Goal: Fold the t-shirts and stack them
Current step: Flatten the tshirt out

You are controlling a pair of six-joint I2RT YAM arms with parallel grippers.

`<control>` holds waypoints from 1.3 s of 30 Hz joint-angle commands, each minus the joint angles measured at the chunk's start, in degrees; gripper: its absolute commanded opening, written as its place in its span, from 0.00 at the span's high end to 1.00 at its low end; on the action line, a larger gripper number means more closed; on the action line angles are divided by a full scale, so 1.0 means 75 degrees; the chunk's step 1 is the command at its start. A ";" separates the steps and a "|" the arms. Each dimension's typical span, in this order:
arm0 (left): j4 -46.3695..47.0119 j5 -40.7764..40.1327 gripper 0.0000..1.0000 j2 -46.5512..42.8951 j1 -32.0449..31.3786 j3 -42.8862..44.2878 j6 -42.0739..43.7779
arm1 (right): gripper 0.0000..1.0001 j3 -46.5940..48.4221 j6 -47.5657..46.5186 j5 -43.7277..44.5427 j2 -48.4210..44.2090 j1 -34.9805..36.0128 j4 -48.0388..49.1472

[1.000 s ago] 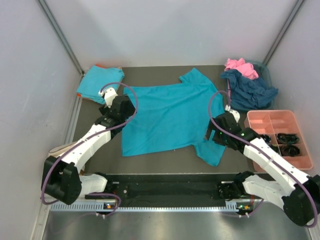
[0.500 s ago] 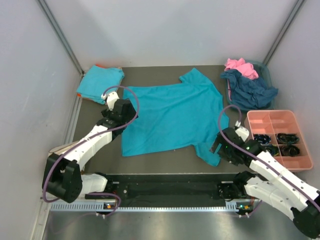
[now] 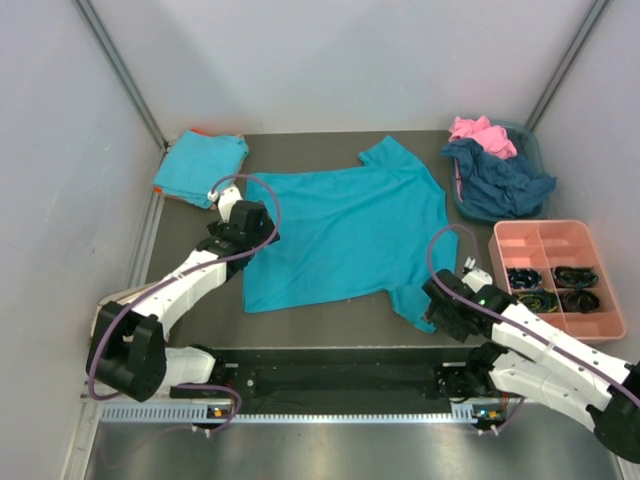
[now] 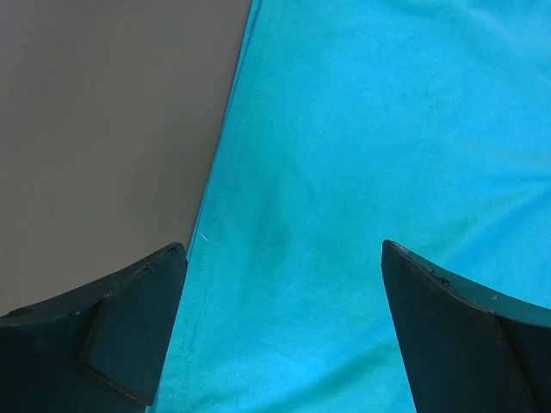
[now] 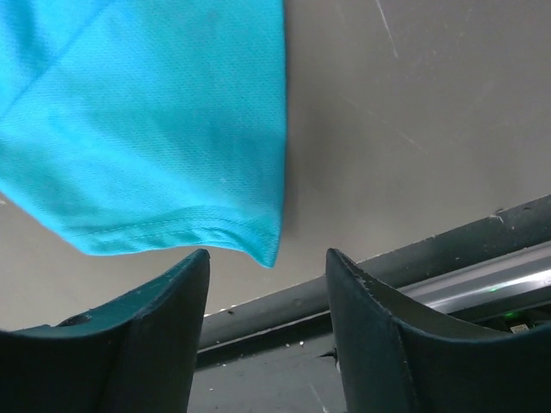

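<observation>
Both my grippers empty, jaws apart: left gripper (image 4: pixel 282 248) over the teal t-shirt (image 3: pixel 340 235), side far from the pink tray (image 3: pixel 500 240); right gripper (image 5: pixel 267 254) at the sleeve corner nearest the tray. Shirt spread flat.

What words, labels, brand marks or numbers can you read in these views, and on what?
None: no readable text shows in any view. The spread teal t-shirt, the folded teal t-shirt and the pink tray show no print, label or number.
</observation>
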 commanded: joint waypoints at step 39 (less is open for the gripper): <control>-0.1468 -0.0141 0.01 -0.0352 0.0009 -0.0360 -0.1361 | 1.00 -0.0373 -0.0206 -0.0155 0.0240 0.0313 0.0824</control>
